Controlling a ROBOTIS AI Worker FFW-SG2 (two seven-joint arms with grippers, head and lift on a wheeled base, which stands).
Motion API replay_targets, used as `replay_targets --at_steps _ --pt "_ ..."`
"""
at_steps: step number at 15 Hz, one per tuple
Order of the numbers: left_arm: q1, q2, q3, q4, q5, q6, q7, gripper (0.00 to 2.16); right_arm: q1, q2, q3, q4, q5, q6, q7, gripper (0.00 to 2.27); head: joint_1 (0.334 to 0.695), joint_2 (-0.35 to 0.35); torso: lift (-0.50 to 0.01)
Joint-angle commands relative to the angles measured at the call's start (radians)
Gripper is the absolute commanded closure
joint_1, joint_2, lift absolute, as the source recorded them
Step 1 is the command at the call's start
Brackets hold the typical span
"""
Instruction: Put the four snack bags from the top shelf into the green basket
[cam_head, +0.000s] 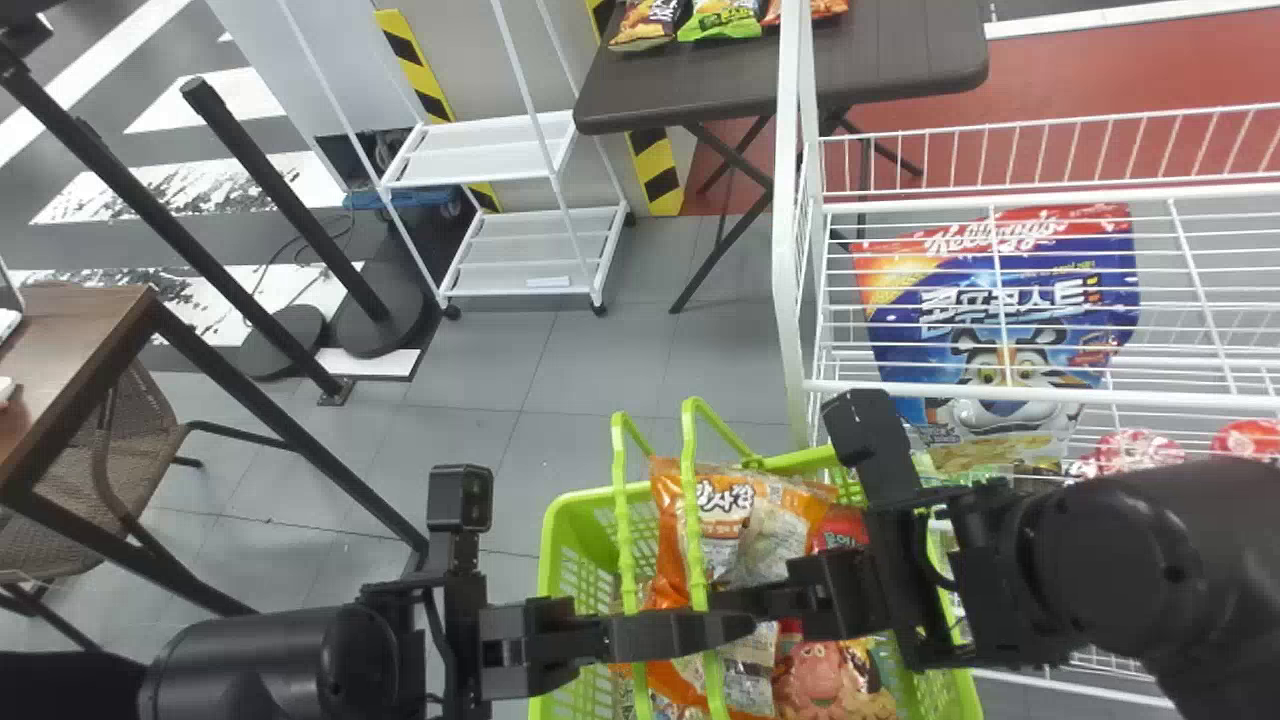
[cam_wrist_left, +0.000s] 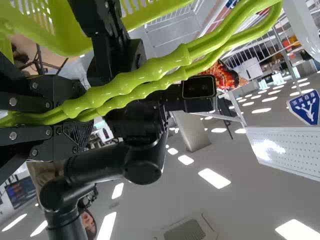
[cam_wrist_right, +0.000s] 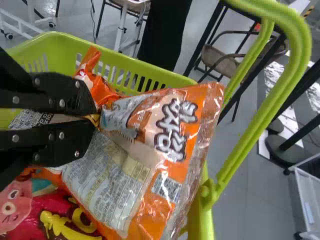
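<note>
1. Green, glossy plastic: one lattice-sided basket (cam_head: 560, 540) with two knobbly, looped handles (cam_head: 700, 570).
2. The left claw (cam_head: 738, 630) is closed around both handles at the basket; its arm comes in low on the left.
3. The right claw (cam_head: 762, 601) is over the basket, just starting to open on one crinkly orange snack bag (cam_wrist_right: 185, 200), whose film puckers where it's nipped and lies flat and shiny further out.
4. Inside the basket I count at least two snack bags: that orange one and a red one (cam_wrist_right: 30, 220) with a round pink cartoon character. They overlap, so I can't tell the full number.
5. One wire rack, white and thin-barred, stands to the right. It holds one big blue-and-red pouch (cam_head: 1090, 330), smooth plastic with a cartoon tiger, and two roundish red-and-white packs (cam_head: 1130, 452) lower down.
6. Beyond, three pillowy bags (cam_head: 722, 18) sit in a row on a dark, smooth worktop (cam_head: 900, 60) with folding legs.
7. Left of that stands one white metal trolley (cam_head: 490, 165), two tiers showing, and nearer me, one woven chair (cam_head: 110, 470).
</note>
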Motion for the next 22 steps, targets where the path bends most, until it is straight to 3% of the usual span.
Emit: replay_targets --at_steps 1,4,7,9,11,12,17,22 --pt "0.003 0.000 0.003 0.004 0.000 -0.002 -0.010 2.15 0.069 0.001 -0.104 -0.125 -0.007 0.115 0.056 0.00 0.695 0.350 0.000" --pt "0.003 0.000 0.002 0.004 -0.002 -0.005 -0.010 2.15 0.147 0.001 -0.235 -0.351 -0.049 0.272 0.076 0.02 0.695 0.350 0.000" --pt "0.003 0.003 0.003 0.007 -0.002 -0.005 -0.010 2.15 0.227 0.001 -0.454 -0.575 -0.064 0.329 0.090 0.03 0.695 0.350 0.000" --pt "0.003 0.005 0.010 0.009 -0.002 -0.005 -0.010 2.15 0.231 0.001 -0.607 -0.645 -0.046 0.329 0.087 0.04 0.695 0.350 0.000" --pt "0.004 0.007 0.014 0.010 0.000 -0.008 -0.010 2.15 0.167 -0.031 -0.736 -0.637 0.013 0.329 0.058 0.05 0.695 0.322 0.000" --pt "0.004 0.007 0.014 0.010 0.000 -0.008 -0.010 2.15 0.130 -0.054 -0.765 -0.601 0.074 0.327 0.024 0.05 0.695 0.197 0.000" --pt "0.009 0.002 0.008 0.012 -0.005 -0.017 -0.010 2.15 -0.045 -0.156 -0.816 -0.286 0.252 -0.001 -0.030 0.05 0.695 -0.099 0.000" --pt "0.020 -0.001 0.023 0.018 -0.008 -0.023 -0.010 2.15 -0.191 -0.206 -0.816 0.028 0.407 -0.268 -0.036 0.05 0.695 -0.241 0.000"
